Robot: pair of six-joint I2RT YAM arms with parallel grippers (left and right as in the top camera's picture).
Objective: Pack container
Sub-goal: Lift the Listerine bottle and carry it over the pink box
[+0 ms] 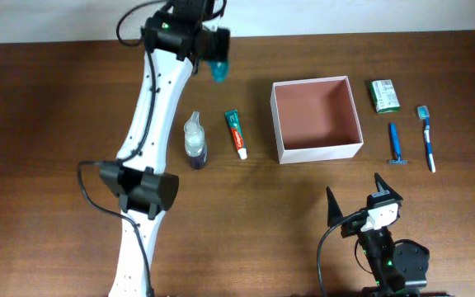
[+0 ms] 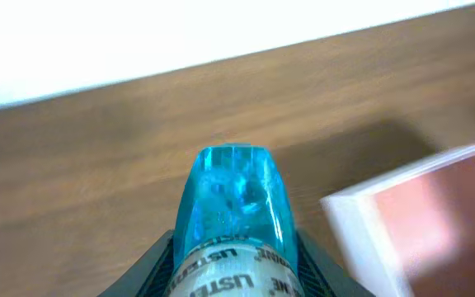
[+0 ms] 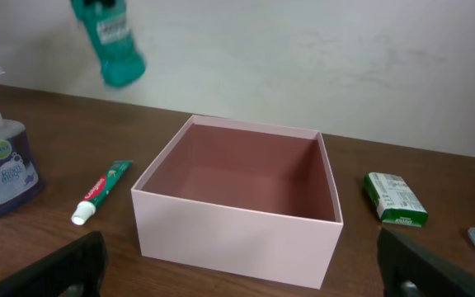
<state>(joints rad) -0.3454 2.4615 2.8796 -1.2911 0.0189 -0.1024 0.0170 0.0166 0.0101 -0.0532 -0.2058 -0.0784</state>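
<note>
Left gripper (image 1: 211,48) clamps 1 teal mouthwash bottle (image 1: 218,71) above the counter's (image 1: 56,124) far edge. Right gripper (image 1: 357,196) gapes wide, empty, at the near edge, well apart from the container (image 1: 320,152).

Brown wooden bench (image 1: 56,99). Teal mouthwash bottle (image 1: 218,69) is up off the bench near its far edge. Pump soap bottle (image 1: 195,142) with purple liquid stands just left of a toothpaste tube (image 1: 236,134) lying flat, white cap toward the near edge. Far right: green-and-white packet (image 1: 384,95), with a blue razor (image 1: 394,144) and toothbrush (image 1: 427,139) side by side, apart.
</note>
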